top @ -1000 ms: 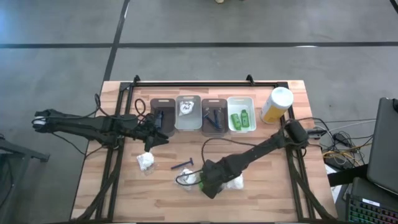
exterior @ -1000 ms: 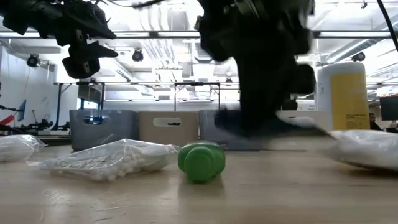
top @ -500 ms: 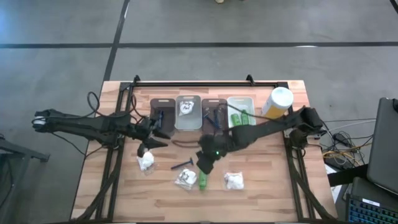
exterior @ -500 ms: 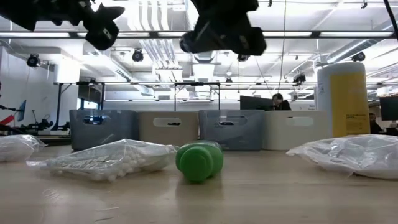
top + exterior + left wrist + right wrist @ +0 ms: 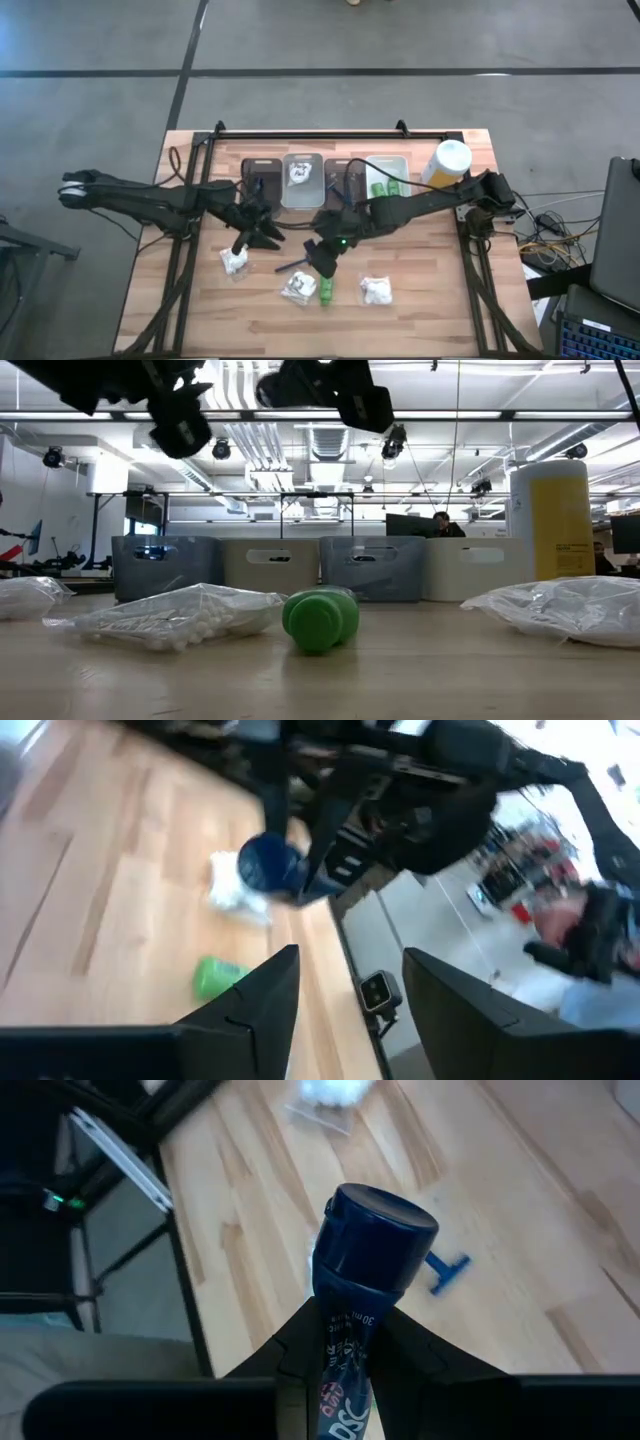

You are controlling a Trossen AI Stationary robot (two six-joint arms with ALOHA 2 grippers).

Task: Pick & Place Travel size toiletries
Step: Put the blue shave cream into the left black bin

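- Toiletries mostly lie loose on the counter [image 5: 200, 310]; 1 black tube [image 5: 362, 1280] is clamped cap-outward in the right hand [image 5: 340, 1350], carried above the counter just in front of the row of 4 bins [image 5: 326, 183].
- Judged: tube is up off the wood because it is in transit to a bin; the leftmost grey bin [image 5: 262, 180] already shows dark items, likely its slot.
- Razor [image 5: 292, 266] lies on the counter in front of the bins, directly under the right hand; right wrist view shows it [image 5: 447, 1272] beside the tube cap.
- Green bottle [image 5: 325, 291] lies on its side with 3 white packets around it [image 5: 296, 288], [image 5: 376, 291], [image 5: 233, 262], all but the left packet farther from the bins than the razor.
- Left hand [image 5: 262, 235] hovers in front of the leftmost bin, above the packet; fingers spread, nothing between them in left wrist view [image 5: 345, 1010].
- Low view only: bottle's round end [image 5: 318, 622] faces camera, packet [image 5: 170, 617] just beside it; both hands are high and cut off.
- High view only: bin contents, green bottles [image 5: 386, 189] in the white end bin.
- Yellow bottle [image 5: 444, 168] stands beside that end bin, not a target.
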